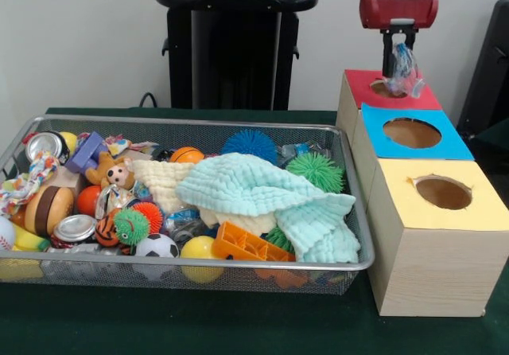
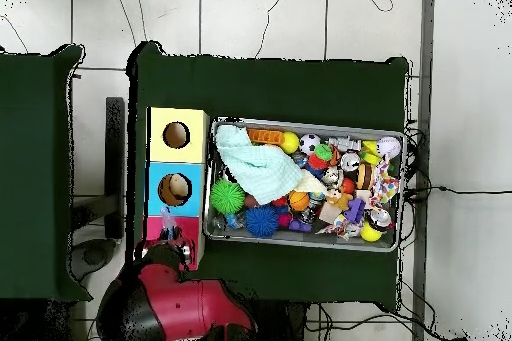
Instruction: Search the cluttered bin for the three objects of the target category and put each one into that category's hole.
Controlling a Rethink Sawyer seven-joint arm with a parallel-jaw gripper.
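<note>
My gripper (image 1: 401, 52) hangs at the far right and is shut on a wrinkly lump of clear bluish plastic (image 1: 404, 75). The lump dangles just above the red-topped hole (image 1: 385, 89), behind the round hole in the blue top (image 1: 411, 133). In the overhead view the gripper (image 2: 170, 229) sits over the red end of the box row, beside the blue-topped hole (image 2: 174, 189). The wire mesh bin (image 1: 238, 265) lies to the left, full of toys. A clear shiny bit (image 1: 188, 229) shows under the cloths; I cannot tell what it is.
A yellow-topped hole (image 1: 443, 192) is nearest the camera. In the bin lie pale green cloths (image 1: 262, 192), spiky balls (image 1: 316, 169), silver cans (image 1: 74, 228), an orange plastic piece (image 1: 242, 246) and small balls. The robot's pedestal (image 1: 235, 44) stands behind the bin.
</note>
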